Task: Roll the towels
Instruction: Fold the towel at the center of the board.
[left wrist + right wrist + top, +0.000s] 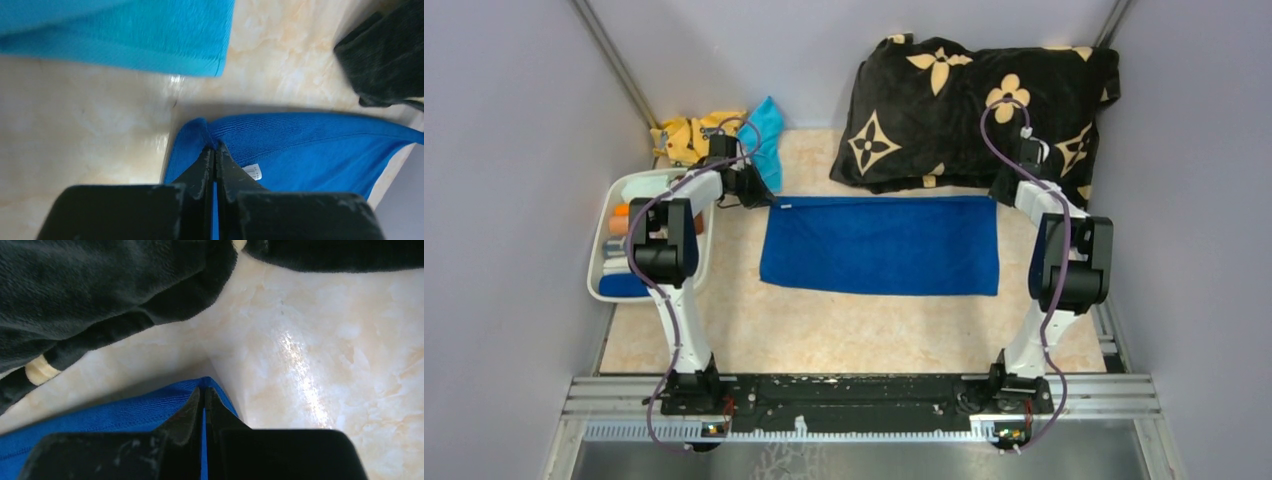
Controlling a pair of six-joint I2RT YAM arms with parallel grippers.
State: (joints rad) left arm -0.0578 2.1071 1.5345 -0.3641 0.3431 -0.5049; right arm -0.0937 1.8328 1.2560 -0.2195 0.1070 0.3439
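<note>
A dark royal blue towel (879, 245) lies spread flat in the middle of the table. My left gripper (759, 190) is at its far left corner. In the left wrist view that gripper (215, 150) is shut on the pinched-up corner of the blue towel (310, 145), beside a small white label (253, 172). My right gripper (1009, 190) is at the far right corner. The right wrist view shows it (203, 392) shut on that corner of the blue towel (115, 412). A light cyan towel (767, 135) (125, 30) lies crumpled at the back left, close beyond the left gripper.
A big black blanket with beige flowers (974, 100) fills the back right, just behind the right gripper (100, 285). A yellow printed cloth (689, 135) sits in the back left corner. A white bin (596, 262) with several items stands along the left edge.
</note>
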